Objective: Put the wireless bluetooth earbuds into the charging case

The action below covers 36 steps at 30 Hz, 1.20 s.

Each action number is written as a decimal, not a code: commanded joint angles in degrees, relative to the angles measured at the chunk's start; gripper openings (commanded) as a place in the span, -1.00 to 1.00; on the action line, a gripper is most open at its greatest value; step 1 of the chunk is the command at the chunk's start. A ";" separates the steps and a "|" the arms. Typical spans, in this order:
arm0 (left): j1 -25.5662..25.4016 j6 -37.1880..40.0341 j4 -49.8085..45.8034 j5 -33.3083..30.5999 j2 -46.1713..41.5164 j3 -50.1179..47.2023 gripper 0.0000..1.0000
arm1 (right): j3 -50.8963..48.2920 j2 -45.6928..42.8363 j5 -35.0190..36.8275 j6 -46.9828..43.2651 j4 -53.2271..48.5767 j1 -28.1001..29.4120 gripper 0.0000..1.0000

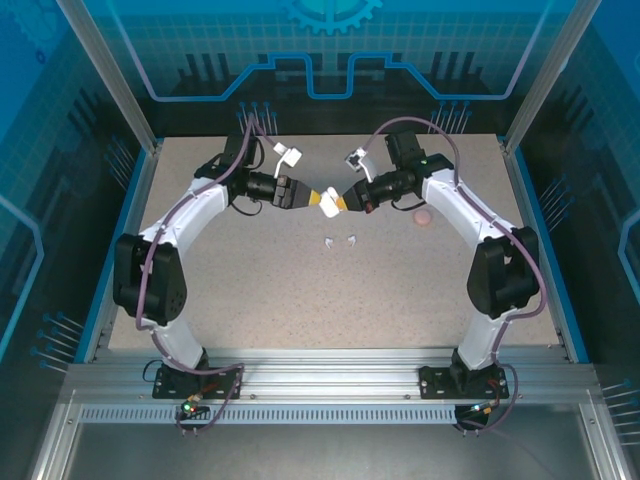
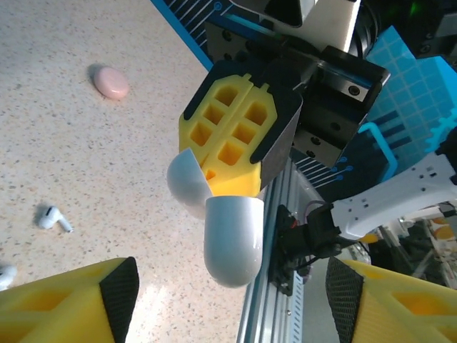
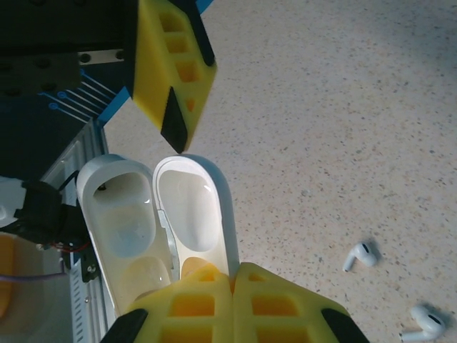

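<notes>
Yellow ribbed fingers of the right gripper (image 3: 232, 282) are pressed together at the bottom of its wrist view, clamped on the near end of an open white charging case (image 3: 189, 207). The case is held in mid-air above the speckled table (image 1: 250, 290), its lid swung wide so that both glossy hollows face the lens.

Facing it, the left gripper (image 2: 228, 275) stands with its fingers spread far apart and nothing between them. The case hangs just in front of that gap. In the right wrist view, one left finger (image 3: 175, 71) has its black-padded tip just beside the rim of the lid; whether it touches cannot be told.

From above, the two arms arch inward from the near aluminium rail (image 1: 330, 385) and meet nose to nose past the middle of the table, the case a small white spot between the yellow tips.

Two white earbuds (image 1: 340, 240) lie on the table nearer the arm bases than the grippers, close to each other and apart from the case. A pink pebble-shaped case (image 1: 423, 217) rests closed on the table at the right arm's side, well apart from the earbuds.

Blue panels (image 1: 330, 60) printed with circuit lines and a gear emblem wall in the table at the back.
</notes>
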 commanded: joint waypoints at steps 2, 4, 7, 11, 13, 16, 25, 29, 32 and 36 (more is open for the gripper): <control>0.19 6.41 -9.83 5.33 2.82 4.28 0.40 | 3.69 1.36 -4.17 -2.05 -4.18 -0.37 -1.00; 0.16 6.86 -10.38 5.44 3.23 4.93 0.39 | 4.88 1.98 -4.03 -2.28 -4.98 -0.10 -1.00; 0.08 6.99 -10.65 5.95 3.70 5.36 0.38 | 6.55 2.81 -3.78 -2.48 -5.81 0.45 -1.00; -0.25 7.66 -11.72 5.95 4.18 6.27 0.30 | 9.19 4.83 -3.29 -3.02 -7.49 1.24 -1.00; -0.33 8.58 -13.02 5.83 4.63 7.23 0.26 | 10.32 5.73 -2.82 -3.37 -8.33 1.68 -1.00; -0.45 9.35 -14.27 5.72 5.16 8.19 0.25 | 11.58 6.83 -2.27 -3.86 -9.46 2.38 -1.00; -0.89 10.52 -15.86 5.83 6.30 9.10 0.06 | 13.30 8.00 -1.23 -4.17 -10.58 3.01 -1.00; -1.15 11.20 -16.58 5.84 6.82 9.40 -0.02 | 13.83 8.12 -0.88 -4.24 -10.92 3.26 -1.00; -1.36 11.56 -16.95 5.82 7.01 9.62 -0.09 | 14.14 8.19 -0.56 -4.26 -11.08 3.30 -1.00; -1.37 11.63 -16.93 5.82 7.01 9.69 -0.16 | 14.61 8.23 -0.32 -4.34 -11.46 3.37 -1.00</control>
